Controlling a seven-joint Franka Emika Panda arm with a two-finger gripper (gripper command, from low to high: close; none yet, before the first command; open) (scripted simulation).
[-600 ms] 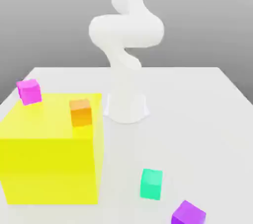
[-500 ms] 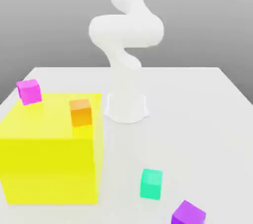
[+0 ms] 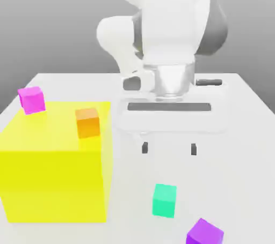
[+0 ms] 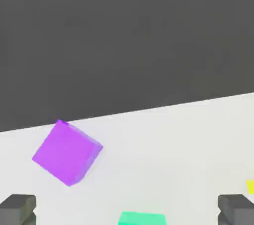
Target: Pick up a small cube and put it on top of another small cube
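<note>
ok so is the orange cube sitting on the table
No, the orange cube sits on top of the big yellow cube.

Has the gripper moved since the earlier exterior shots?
Yes. The gripper has come down into the exterior view and now hangs in front of the arm's base, open, above the table near the teal-green cube.

Backdrop: plain gray, darkening gradually from the top of the exterior view toward the horizon. Below it, pale whitish tabletop (image 3: 241, 146) spreading wide, far edge running straight across, sides flaring outward toward the camera. In hand view, dark gray area (image 4: 124, 40) bordering the pale surface along a straight, slanting edge. Lighting looking bright, even, soft.
</note>
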